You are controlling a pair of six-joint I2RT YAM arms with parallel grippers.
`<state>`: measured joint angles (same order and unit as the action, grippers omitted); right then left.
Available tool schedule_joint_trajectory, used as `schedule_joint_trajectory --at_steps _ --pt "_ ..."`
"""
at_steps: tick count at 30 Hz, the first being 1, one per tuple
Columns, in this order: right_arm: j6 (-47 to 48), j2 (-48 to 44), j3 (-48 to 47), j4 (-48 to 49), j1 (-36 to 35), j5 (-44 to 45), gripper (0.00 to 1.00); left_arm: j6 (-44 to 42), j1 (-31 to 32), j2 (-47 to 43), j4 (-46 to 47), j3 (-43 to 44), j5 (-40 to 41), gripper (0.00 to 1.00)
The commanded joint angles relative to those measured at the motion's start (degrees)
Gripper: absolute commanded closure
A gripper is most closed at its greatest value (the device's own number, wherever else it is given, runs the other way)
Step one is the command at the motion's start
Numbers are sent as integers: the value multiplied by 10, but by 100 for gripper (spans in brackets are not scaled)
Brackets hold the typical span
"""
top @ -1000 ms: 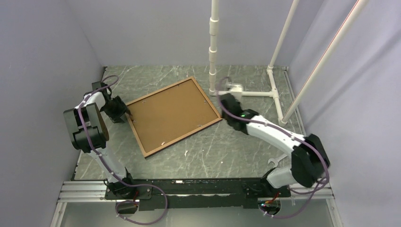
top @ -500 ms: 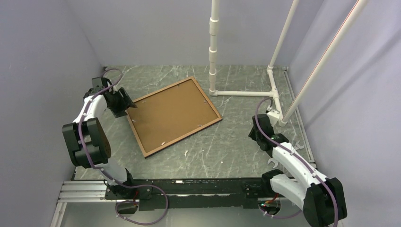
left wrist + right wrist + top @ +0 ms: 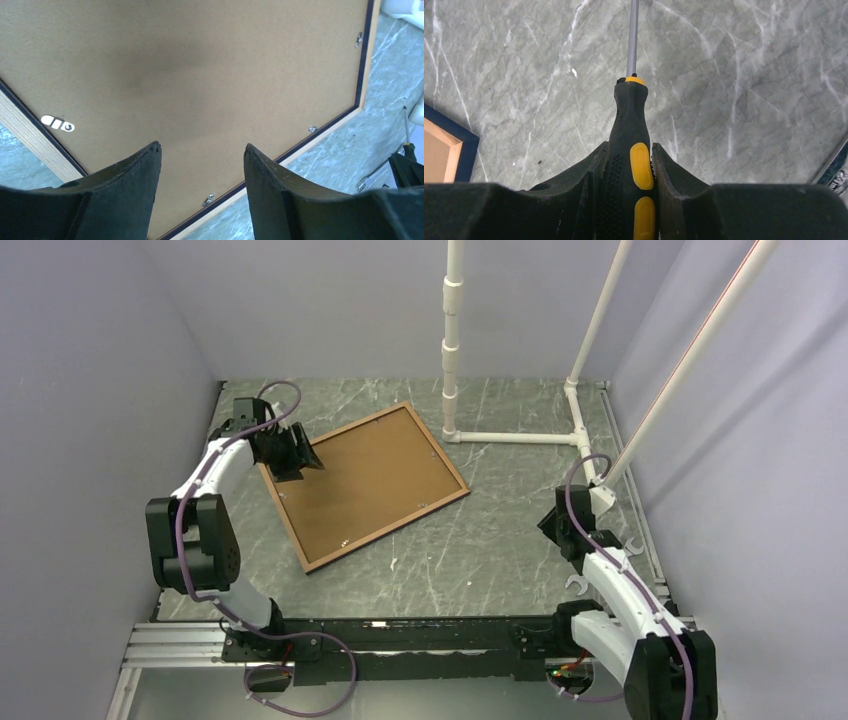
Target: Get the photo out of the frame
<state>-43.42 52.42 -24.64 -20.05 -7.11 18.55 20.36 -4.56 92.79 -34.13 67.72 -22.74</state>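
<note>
The counter [image 3: 480, 540] is a grey-green marbled slab with pale veins. The frame [image 3: 388, 529] lies flat on it face down, left of centre and turned at an angle, its pale wooden back edge up, with the photo [image 3: 370, 480] inside it showing its brown hardboard back. A white pipe stand [image 3: 510, 437] rests on the far right part. 2 silver spanners [image 3: 578, 585] lie near the right edge, well apart from the frame

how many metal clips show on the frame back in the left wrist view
4 clips: one on the left edge, one on the right edge near the top, one by the lower right corner, one on the near edge between the left fingers. Others may be hidden.
</note>
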Motion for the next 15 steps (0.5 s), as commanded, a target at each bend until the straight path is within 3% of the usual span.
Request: schedule_joint_trajectory --at_steps 1,5,11,15 --pt "-32 14 -2 5 12 -37 100 -10 8 -33 15 -5 -32 36" --pt "-52 44 -12 -25 17 -42 99 -11 14 -36 15 -4 -41 36" --pt "-61 77 -12 -48 22 -49 83 -12 16 -53 18 -10 -40 36" --pt "-61 95 -12 -57 25 -48 79 -12 16 -57 18 -10 -42 36"
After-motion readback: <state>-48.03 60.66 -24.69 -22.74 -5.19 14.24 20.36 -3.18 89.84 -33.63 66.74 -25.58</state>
